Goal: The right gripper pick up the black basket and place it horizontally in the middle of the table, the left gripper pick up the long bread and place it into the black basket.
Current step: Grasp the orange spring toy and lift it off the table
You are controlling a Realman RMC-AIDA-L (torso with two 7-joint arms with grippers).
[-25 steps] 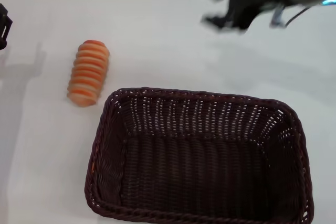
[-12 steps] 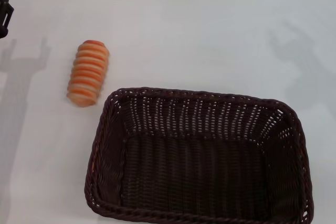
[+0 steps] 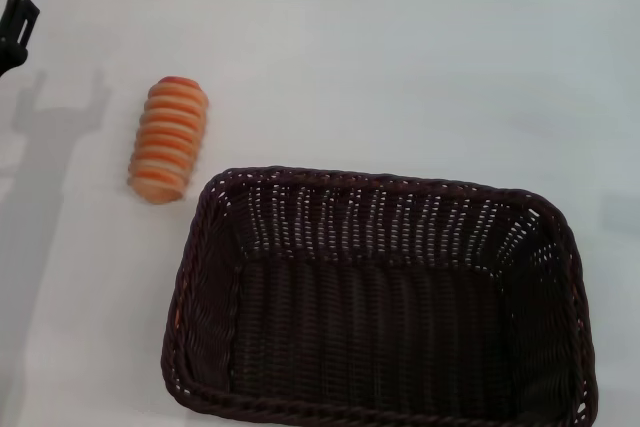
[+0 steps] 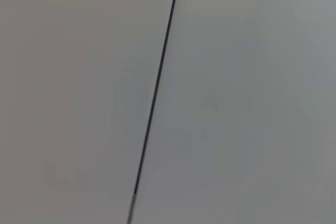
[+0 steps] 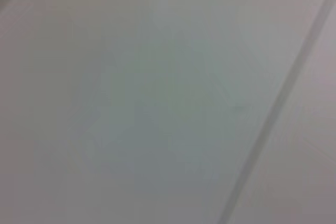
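Gone from view since a second ago, right gripper leaves basket (image 3: pixel 380 297) set mid-table (image 3: pixel 400 77); left gripper (image 3: pixel 14 19), jaws unreadable, edges in toward bread (image 3: pixel 168 137) lying beside it, next needing a descent

We see the head view bright and evenly lit, with the table (image 3: pixel 400 77) almost white and without strong glare. At the left edge of the frame, a soft grey shadow lies on the table, with two prongs in its upper part, below the left gripper (image 3: pixel 15 19), which is partly cut by the frame. A faint shadow also lies at the right edge. The bread (image 3: pixel 168 139) throws a small soft shadow at its lower end. The basket (image 3: pixel 205 247) is sharp, and its inside is dark, with small points of light through the weave. Both wrist views are dim, grey and out of focus; we can only see a thin dark line in the left one and blurred lines in the right one.
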